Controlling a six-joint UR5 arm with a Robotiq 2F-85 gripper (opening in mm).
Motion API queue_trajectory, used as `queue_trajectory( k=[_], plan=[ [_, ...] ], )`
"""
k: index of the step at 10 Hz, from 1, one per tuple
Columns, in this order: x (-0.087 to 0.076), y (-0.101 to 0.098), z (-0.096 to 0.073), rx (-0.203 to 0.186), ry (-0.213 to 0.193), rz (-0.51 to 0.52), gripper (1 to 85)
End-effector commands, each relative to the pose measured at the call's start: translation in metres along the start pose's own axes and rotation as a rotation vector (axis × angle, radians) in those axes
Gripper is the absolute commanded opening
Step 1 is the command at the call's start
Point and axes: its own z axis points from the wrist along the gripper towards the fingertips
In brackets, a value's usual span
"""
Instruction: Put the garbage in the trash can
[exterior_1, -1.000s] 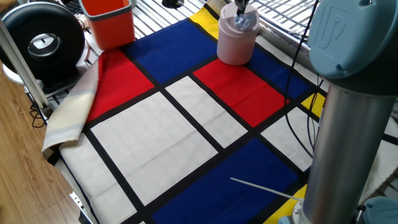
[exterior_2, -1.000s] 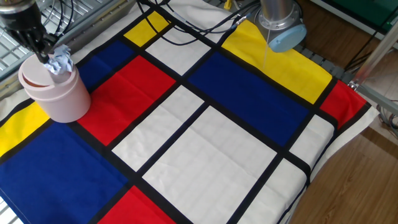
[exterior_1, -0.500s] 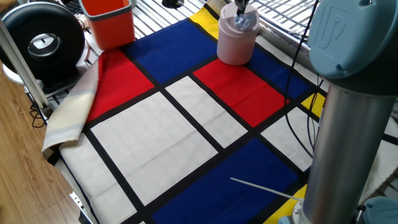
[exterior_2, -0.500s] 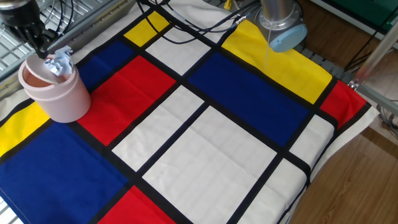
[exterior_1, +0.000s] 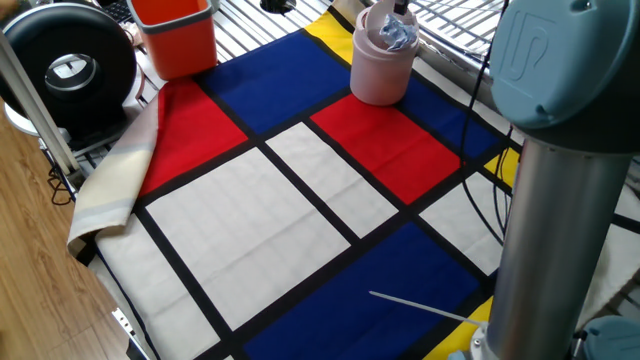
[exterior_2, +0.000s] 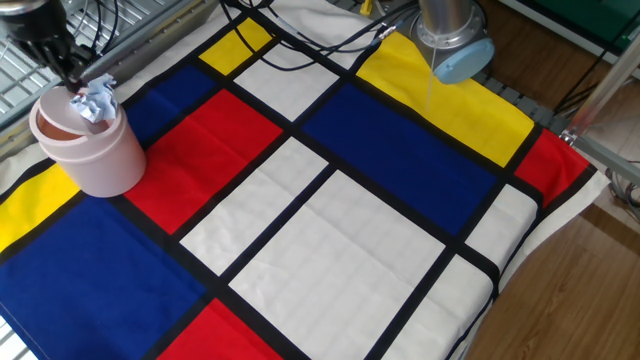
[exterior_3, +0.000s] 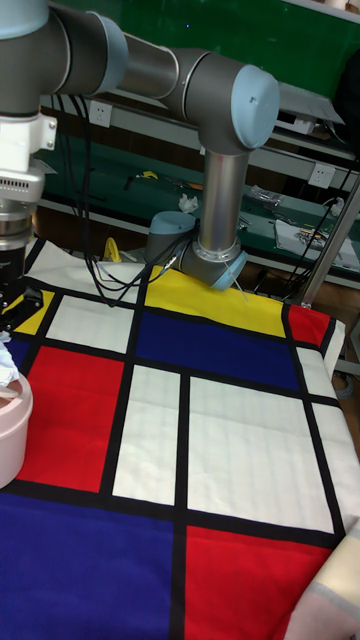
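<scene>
The garbage (exterior_2: 95, 101), a small crumpled white-grey paper wad, rests in the top of the pale pink trash can (exterior_2: 92, 150) at the far left of the checked cloth. It lies against the tilted lid and stands a little above the rim. My gripper (exterior_2: 71, 80) hangs just above and to the left of the wad, its dark fingers apart from the paper and holding nothing. From the opposite side the garbage (exterior_1: 397, 35) sits in the trash can (exterior_1: 380, 70) with the gripper (exterior_1: 400, 8) at the frame's top edge. The tall view cuts the trash can (exterior_3: 10, 430) at its left edge.
An orange square-sided bin (exterior_1: 176, 35) stands at the cloth's corner, a black round device (exterior_1: 68, 65) beside it. The arm's grey column (exterior_1: 560, 200) rises at the opposite end, with cables (exterior_2: 300, 40) trailing across the yellow patch. The cloth hangs over the table edge (exterior_1: 100, 200).
The gripper has lifted slightly away from the can's top. The paper wad stays behind in the trash can's opening.
</scene>
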Motion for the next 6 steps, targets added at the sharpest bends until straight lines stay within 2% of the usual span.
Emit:
queue_trajectory(
  k=[1,6],
  plan=[
    [-0.0048,0.0143,0.0011,-0.033,-0.014,0.044,1.0],
    [-0.0015,0.0094,0.0067,-0.022,-0.021,0.045,1.0]
  ],
)
